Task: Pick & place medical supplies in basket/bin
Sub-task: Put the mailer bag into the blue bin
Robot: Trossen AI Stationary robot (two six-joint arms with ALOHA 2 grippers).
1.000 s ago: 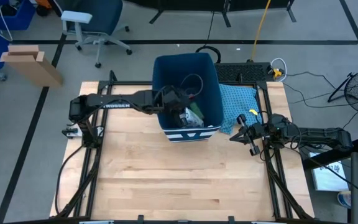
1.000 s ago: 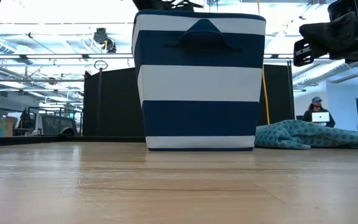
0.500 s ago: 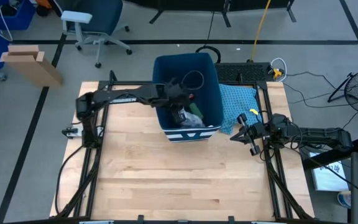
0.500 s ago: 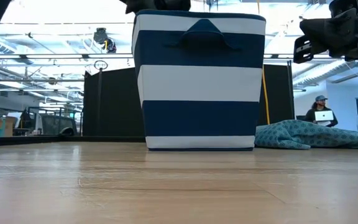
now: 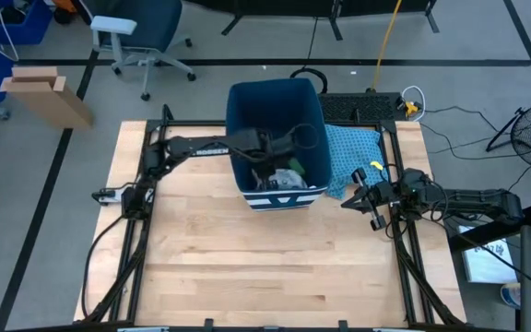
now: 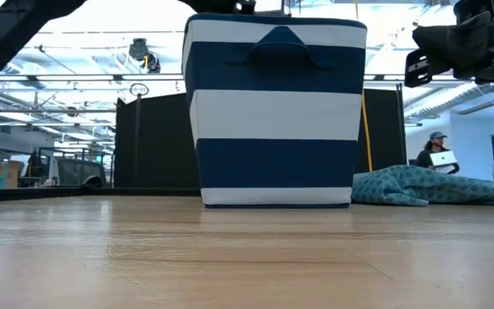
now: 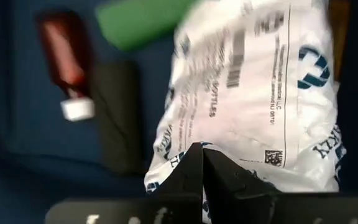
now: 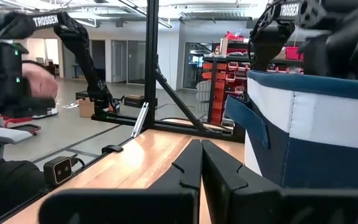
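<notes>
Blue bin [image 5: 313, 138] held the left gripper [image 7: 202, 163], closed above the white packet [image 7: 260, 99]; right gripper [image 5: 365, 199] closed beside the bin

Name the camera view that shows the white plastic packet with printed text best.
The left wrist view: the white plastic packet fills the picture, print readable, lying in the dark blue bin. The high view shows only a pale patch under the left gripper. The low and right wrist views hide it.

Dark left arm stretched out level from left mount, wrist bent down; left gripper [image 5: 267, 168] low, fingers [image 7: 194, 171] pressed together. Dark right arm folded low at right table edge; right gripper [image 5: 362, 199] level, pointing left, fingers [image 8: 194, 165] closed.
</notes>
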